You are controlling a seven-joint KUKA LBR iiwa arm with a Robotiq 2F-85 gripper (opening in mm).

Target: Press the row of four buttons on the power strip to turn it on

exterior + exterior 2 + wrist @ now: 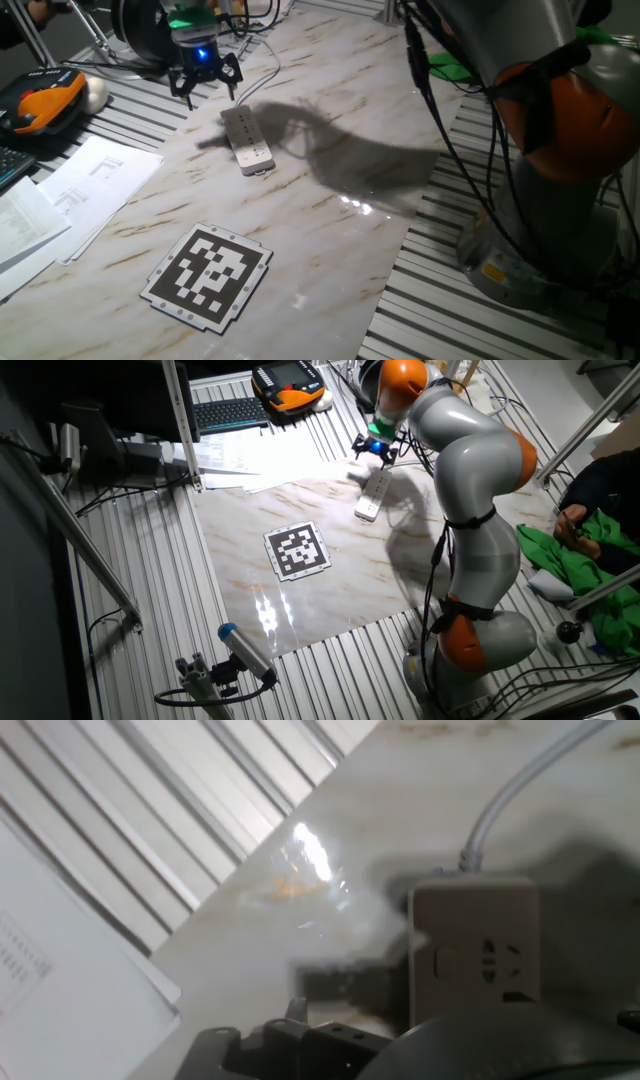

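The power strip [246,139] lay flat on the marble-patterned counter [330,210], toward its far side, with its grey cable [262,78] running off from the far end. The row of four buttons could not be made out against the strip's pale face in any view. The claw [205,82] hung above the counter just beyond the strip's cable end, apart from it; its dark prongs pointed downward under a blue light, and they were spread wide apart. In the hand view, the strip's end [474,955] with a socket and the cable [520,795] filled the right half, blurred.

A black-and-white marker tile [208,275] rested on the counter nearer the camera, well apart from the strip. Paper sheets [85,190] overlapped the counter's edge to one side, beside an orange-and-black handheld pendant [42,100] and a keyboard [230,412]. The arm [470,480] arched over the counter's opposite side and cast a broad shadow [340,150] across the surface next to the strip. Green cloth [575,565] lay off the counter near the arm's base.
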